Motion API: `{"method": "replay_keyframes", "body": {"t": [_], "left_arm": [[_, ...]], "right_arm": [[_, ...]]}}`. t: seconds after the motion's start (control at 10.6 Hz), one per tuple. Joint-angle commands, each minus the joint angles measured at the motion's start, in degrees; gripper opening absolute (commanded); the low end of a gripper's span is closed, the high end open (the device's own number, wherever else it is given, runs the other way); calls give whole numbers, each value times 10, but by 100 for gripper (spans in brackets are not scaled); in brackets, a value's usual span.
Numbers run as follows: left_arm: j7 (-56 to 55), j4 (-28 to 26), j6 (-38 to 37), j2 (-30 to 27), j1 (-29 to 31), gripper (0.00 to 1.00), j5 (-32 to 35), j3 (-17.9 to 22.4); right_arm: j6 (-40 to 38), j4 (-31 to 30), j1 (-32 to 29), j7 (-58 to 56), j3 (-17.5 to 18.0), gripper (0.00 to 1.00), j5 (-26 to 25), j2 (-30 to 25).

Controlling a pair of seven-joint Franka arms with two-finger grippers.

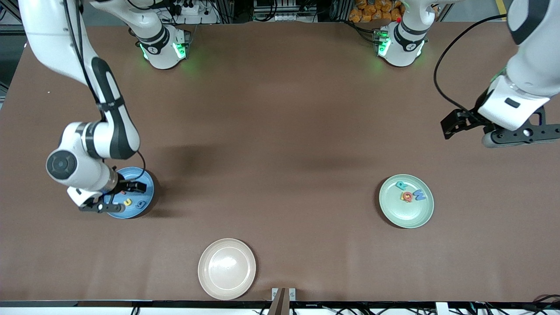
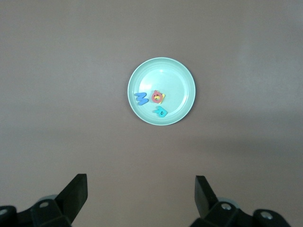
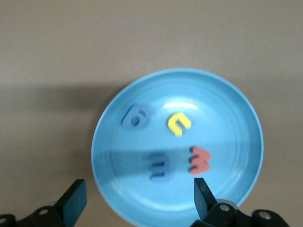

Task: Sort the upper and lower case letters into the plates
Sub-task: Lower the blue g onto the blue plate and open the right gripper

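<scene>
The blue plate (image 1: 146, 183) lies toward the right arm's end of the table. In the right wrist view it (image 3: 227, 113) holds a blue letter (image 3: 136, 117), a yellow letter (image 3: 178, 124), a second blue letter (image 3: 160, 169) and a red letter (image 3: 200, 160). My right gripper (image 1: 103, 206) hangs low over this plate, open and empty (image 3: 139, 196). The pale green plate (image 1: 411, 216) lies toward the left arm's end. It (image 2: 165, 75) holds a blue letter (image 2: 141, 98), a red letter (image 2: 155, 96) lying on a yellow one, and a teal letter (image 2: 160, 112). My left gripper (image 1: 520, 136) waits high above the table, open and empty (image 2: 141, 189).
A beige cream plate (image 1: 227, 268) with nothing in it lies near the table's front edge, nearer to the front camera than both other plates. The brown table (image 1: 280, 131) carries nothing else. The arm bases stand along its back edge.
</scene>
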Motion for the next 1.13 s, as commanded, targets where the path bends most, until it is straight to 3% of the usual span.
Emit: {"method": "replay_keyframes", "body": {"t": [0.0, 0.19, 0.38, 1.04], "left_arm": [[38, 0, -24, -14, -4, 100, -17, 19], [41, 0, -32, -20, -5, 100, -18, 23], [45, -1, -36, -20, -17, 100, -45, 46], [97, -16, -46, -50, -18, 100, -62, 71]], "right_arm": [[6, -106, -3, -36, 3, 100, 4, -115], [-17, -109, -4, -57, 3, 100, 4, -152], [-72, -66, -13, -68, 2, 100, 4, -180], [-400, 185, -9, -67, 5, 100, 5, -217]]}}
